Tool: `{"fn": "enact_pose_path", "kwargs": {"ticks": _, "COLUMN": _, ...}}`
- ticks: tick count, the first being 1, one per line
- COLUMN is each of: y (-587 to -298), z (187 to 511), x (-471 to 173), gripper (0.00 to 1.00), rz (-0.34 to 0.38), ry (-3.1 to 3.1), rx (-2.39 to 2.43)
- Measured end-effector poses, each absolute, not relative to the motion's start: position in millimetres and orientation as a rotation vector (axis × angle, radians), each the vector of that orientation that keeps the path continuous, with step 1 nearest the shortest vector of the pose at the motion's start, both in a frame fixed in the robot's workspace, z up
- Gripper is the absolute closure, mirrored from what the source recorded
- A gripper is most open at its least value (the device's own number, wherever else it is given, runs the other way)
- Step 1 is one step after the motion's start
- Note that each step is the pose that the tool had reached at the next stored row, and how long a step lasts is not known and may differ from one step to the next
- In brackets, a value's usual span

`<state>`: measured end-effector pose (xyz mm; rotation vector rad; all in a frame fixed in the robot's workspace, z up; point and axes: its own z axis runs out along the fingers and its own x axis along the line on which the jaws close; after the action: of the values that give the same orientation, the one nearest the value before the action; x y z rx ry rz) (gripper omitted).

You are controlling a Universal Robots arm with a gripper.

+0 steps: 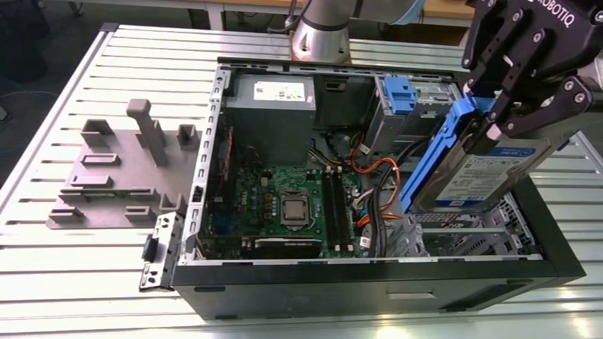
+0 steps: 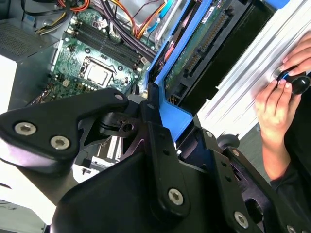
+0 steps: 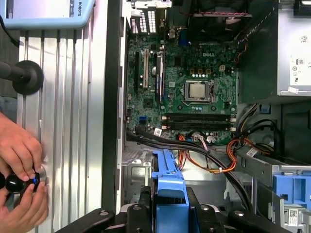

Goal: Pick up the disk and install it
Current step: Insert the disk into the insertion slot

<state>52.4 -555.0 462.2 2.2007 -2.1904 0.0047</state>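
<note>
The disk [image 1: 479, 178], a silver hard drive with a blue-and-white label and a blue carrier frame [image 1: 426, 166], hangs tilted over the exterior view's right side of the open computer case [image 1: 377, 281]. My gripper [image 1: 487, 128] is shut on its upper end, the black fingers clamping the blue frame. The disk's lower end sits just above the metal drive cage [image 1: 471, 229]. In the second wrist view the disk's [image 2: 197, 46] circuit-board underside faces the camera beyond my gripper [image 2: 154, 119]. The first wrist view has the blue carrier [image 3: 169, 187] edge-on between my fingers.
Inside the case lie the green motherboard [image 1: 292, 205], orange and black cables [image 1: 372, 176], a grey power supply [image 1: 273, 106] and a blue latch piece [image 1: 399, 95]. A grey fixture [image 1: 123, 169] stands on the slatted table. A person's hands [image 3: 19, 160] hold a black knob beside the case.
</note>
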Motion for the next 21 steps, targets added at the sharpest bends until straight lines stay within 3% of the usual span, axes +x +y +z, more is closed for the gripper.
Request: {"fn": "enact_pose_path", "kwargs": {"ticks": 21, "y": -555.0, "z": 454.2, "x": 70.1, "gripper": 0.64, "rz": 0.01, "ry": -2.188, "rx": 2.198}}
